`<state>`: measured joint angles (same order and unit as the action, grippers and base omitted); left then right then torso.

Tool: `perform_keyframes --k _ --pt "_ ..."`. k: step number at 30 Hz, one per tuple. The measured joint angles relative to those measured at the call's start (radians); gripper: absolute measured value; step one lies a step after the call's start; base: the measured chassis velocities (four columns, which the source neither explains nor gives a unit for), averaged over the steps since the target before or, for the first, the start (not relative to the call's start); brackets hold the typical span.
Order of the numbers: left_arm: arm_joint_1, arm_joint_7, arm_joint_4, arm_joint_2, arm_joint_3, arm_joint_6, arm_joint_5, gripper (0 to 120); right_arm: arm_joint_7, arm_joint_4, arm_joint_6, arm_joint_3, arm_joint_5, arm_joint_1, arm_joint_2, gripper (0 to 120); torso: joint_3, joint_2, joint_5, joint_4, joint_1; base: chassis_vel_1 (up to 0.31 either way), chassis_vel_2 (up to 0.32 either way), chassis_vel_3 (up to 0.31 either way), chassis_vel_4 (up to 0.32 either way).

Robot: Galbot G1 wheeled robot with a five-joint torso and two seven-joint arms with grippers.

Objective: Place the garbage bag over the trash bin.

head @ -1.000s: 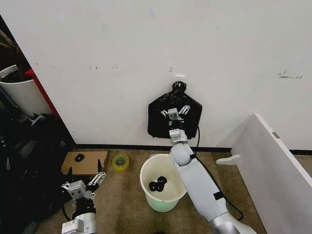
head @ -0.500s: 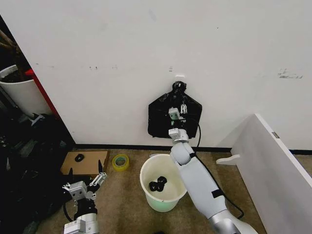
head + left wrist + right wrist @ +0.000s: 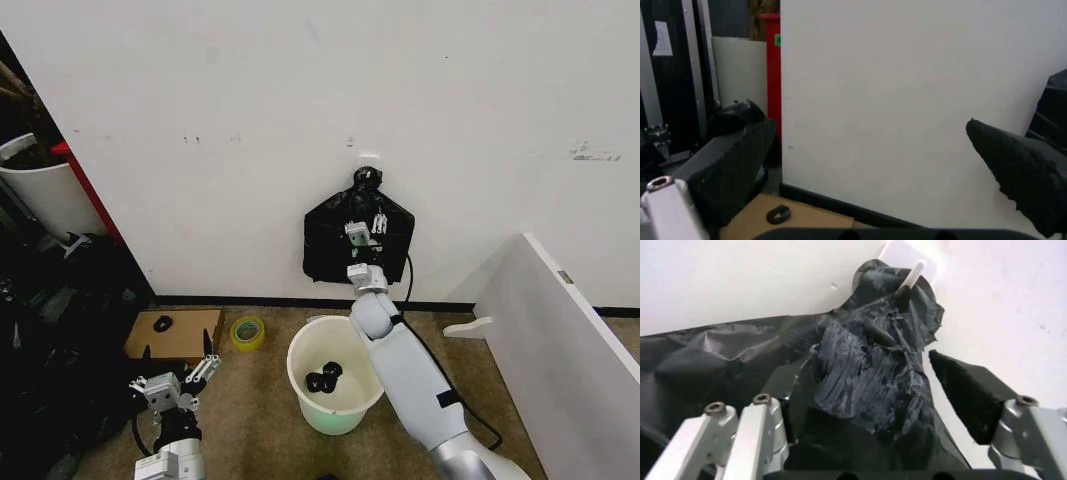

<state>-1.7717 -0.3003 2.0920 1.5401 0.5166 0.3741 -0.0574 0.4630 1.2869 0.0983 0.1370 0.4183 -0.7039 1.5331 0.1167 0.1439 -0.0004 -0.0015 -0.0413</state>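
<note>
A flat black bundle hangs on the wall from a white hook, knotted at its top. At its front a thin crinkly fold, the garbage bag, sits between my right gripper's pads. My right gripper is raised against the bundle just below the knot and is closing on that fold. The trash bin, round and white with a green-tinted base, stands on the floor below, with small black items inside. My left gripper waits low at the left, open and holding nothing.
A flat cardboard piece and a yellow tape roll lie left of the bin. A taller white bin and dark clutter stand at the far left. A white board leans at the right. A black cable hangs by the bundle.
My right gripper's fingers were spread wide over the bundle and are closing in on its front fold. The left gripper has kept its height.
</note>
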Motion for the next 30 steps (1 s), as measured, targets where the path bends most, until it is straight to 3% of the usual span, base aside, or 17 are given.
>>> perform_keyframes --k 17,27,30 --pt "-0.013 -0.003 0.008 0.004 -0.001 0.010 0.021 100 0.001 0.035 0.009 0.002 -0.032 -0.020 -0.018 0 0.000 0.000 0.0000 0.0000 0.000 0.000 0.000 0.000 0.000" --pt "-0.020 -0.010 0.022 -0.003 0.000 0.011 0.022 100 -0.028 0.082 0.054 -0.006 -0.083 -0.054 -0.045 0 0.000 0.000 0.0000 0.0002 0.000 0.000 0.000 0.000 0.000" --pt "-0.021 -0.014 0.030 -0.008 0.002 0.012 0.022 100 -0.056 0.143 0.065 -0.008 -0.080 -0.116 -0.088 0 0.000 0.000 -0.0001 0.0000 0.000 0.000 0.000 0.000 0.000"
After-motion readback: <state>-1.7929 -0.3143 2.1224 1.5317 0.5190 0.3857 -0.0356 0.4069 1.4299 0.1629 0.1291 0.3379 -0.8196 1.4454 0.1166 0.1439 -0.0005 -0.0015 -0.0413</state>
